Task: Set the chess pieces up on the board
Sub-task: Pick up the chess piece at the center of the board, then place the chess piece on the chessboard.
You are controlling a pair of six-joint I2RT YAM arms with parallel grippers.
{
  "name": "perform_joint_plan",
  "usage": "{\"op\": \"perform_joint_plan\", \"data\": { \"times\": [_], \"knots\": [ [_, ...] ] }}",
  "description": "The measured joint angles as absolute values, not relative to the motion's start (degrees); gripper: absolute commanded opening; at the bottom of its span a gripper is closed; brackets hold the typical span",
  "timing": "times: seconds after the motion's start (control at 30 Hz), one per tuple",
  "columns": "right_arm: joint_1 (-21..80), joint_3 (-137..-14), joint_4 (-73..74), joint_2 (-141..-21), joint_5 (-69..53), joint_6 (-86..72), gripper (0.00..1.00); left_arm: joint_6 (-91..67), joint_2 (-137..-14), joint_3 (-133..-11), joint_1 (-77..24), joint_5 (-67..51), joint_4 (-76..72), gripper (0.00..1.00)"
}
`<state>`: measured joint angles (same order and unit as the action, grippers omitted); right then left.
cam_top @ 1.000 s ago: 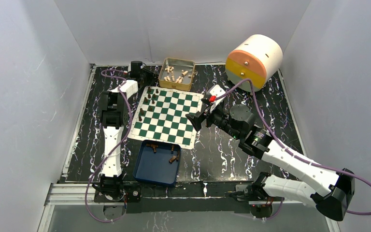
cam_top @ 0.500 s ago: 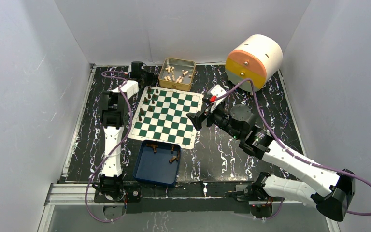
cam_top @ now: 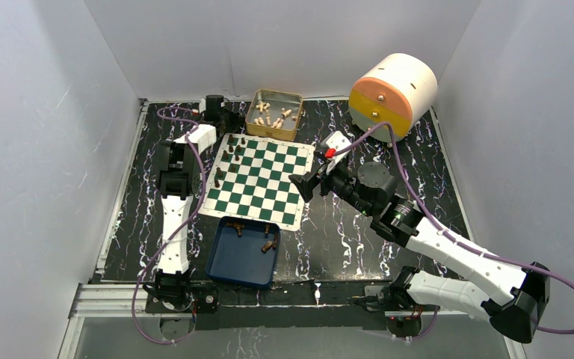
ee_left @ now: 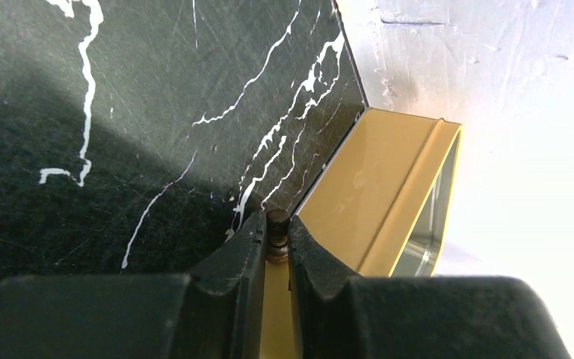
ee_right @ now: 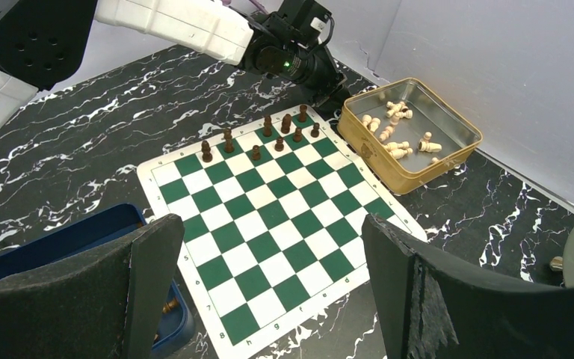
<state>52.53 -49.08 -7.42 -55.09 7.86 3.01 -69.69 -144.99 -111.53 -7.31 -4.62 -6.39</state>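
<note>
**Left gripper** (ee_left: 276, 223): jaws pressed together on a small dark-brown wooden chess piece (ee_left: 277, 247). The piece is pinched between the fingertips over the black, white-veined marble tabletop (ee_left: 119, 112), just beside the outer wall of the rectangular gold metal tin (ee_left: 377, 187). Whether the piece touches the tabletop cannot be told. In the top view this gripper (cam_top: 229, 120) sits off the far left corner of the flat green-and-white checkered chess mat (cam_top: 263, 196).

**Mat:** several other dark-brown pieces (ee_right: 267, 126) stand upright in the rows along its left side. A few more lie in the blue rectangular tray (cam_top: 233, 268) at the mat's near edge. Cream-white pieces (ee_right: 392, 134) lie inside the tin.

**Right gripper** (ee_right: 269, 224): fingers spread wide apart and holding nothing, poised above the mat's right edge.
</note>
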Motion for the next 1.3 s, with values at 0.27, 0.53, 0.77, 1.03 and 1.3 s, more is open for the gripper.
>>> {"op": "perform_joint_plan", "data": {
  "times": [0.27,0.53,0.77,1.03,1.3],
  "knots": [
    [52.5,-49.1,-7.4,-55.1,7.8,3.0,0.99,-67.1,-143.9,-110.8,-6.9,0.1,-6.8,0.00],
    [52.5,-49.1,-7.4,-55.1,7.8,3.0,0.99,-60.6,-138.5,-108.2,-6.0,3.9,-6.5,0.00],
    [52.5,-49.1,-6.5,-54.1,7.8,3.0,0.99,-47.6,-124.5,-97.5,-6.1,6.6,-6.9,0.00],
    [52.5,-48.9,-6.0,-49.7,7.8,3.0,0.99,-31.5,-102.7,-75.1,-10.6,8.6,-11.2,0.00],
    [52.5,-48.9,-5.0,-47.9,6.7,2.1,0.99,-22.4,-88.5,-54.6,-18.1,8.3,-15.7,0.00]
  ]
}}
